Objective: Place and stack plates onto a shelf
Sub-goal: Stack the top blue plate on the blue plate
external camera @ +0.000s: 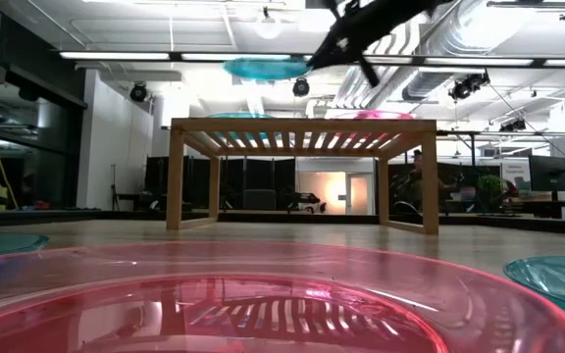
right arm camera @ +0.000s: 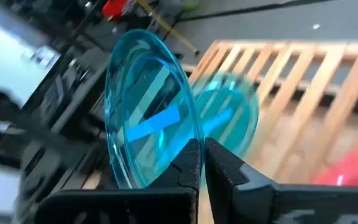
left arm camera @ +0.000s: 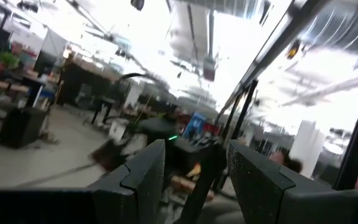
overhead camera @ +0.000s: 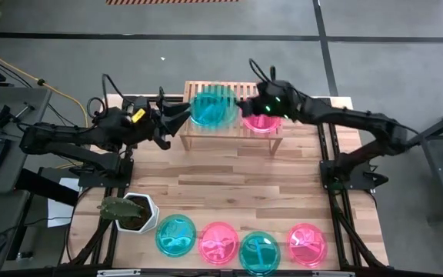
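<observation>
while the left end effector (overhead camera: 184,117) hangs just beside the left end of the shelf (overhead camera: 271,143), its fingers (left arm camera: 143,180) stand apart with nothing between them. a white plant pot (overhead camera: 141,211) sits on the table (overhead camera: 229,185) near the front left corner. along the front edge lie four plates in a row: teal (overhead camera: 175,235), pink (overhead camera: 219,242), teal (overhead camera: 259,251), pink (overhead camera: 308,244). on the shelf top, a teal plate (right arm camera: 229,121) lies at the left half and a pink plate (overhead camera: 260,123) at the right half. above the left half, a second teal plate (overhead camera: 212,107) is held clear of the slats. the right end effector (overhead camera: 246,102) reaches in from the right, over the shelf, its fingers (right arm camera: 188,165) pinched narrow on that plate's rim. seen from the right wrist, the held plate stands tilted on edge.
</observation>
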`<control>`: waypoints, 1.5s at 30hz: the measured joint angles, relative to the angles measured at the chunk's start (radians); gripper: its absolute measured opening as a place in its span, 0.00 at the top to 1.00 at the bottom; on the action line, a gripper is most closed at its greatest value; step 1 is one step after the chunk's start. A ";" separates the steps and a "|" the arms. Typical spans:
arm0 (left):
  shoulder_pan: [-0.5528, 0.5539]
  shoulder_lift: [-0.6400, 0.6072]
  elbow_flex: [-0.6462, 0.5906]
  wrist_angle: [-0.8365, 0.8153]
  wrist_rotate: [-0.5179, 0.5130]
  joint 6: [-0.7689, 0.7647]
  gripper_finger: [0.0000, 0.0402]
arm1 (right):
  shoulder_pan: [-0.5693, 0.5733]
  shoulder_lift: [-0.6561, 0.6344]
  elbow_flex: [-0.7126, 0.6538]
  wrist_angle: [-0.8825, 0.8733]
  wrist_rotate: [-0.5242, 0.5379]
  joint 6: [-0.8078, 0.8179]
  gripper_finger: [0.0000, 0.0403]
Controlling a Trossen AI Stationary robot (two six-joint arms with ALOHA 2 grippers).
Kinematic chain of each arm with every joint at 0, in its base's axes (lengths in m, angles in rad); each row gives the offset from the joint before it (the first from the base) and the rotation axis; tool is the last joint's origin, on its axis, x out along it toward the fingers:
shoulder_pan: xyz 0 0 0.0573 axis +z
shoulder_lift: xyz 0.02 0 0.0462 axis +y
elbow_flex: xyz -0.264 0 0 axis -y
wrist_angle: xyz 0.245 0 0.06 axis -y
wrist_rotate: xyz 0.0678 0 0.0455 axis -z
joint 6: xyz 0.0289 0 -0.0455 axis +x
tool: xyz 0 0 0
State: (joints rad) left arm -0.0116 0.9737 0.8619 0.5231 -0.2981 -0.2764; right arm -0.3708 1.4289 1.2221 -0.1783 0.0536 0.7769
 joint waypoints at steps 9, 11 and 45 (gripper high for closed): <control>0.000 0.000 0.000 0.052 0.006 0.000 0.59 | -0.050 0.243 0.191 -0.006 -0.047 0.008 1.00; -0.002 0.000 0.000 0.052 0.006 -0.003 0.59 | -0.050 0.266 0.204 -0.006 -0.047 0.008 1.00; -0.002 0.000 0.000 0.051 0.008 -0.008 0.59 | -0.071 0.282 0.210 -0.036 -0.112 -0.035 0.58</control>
State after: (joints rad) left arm -0.0139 0.9737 0.8616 0.5739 -0.2906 -0.2848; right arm -0.4419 1.7107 1.4323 -0.2139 -0.0580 0.7419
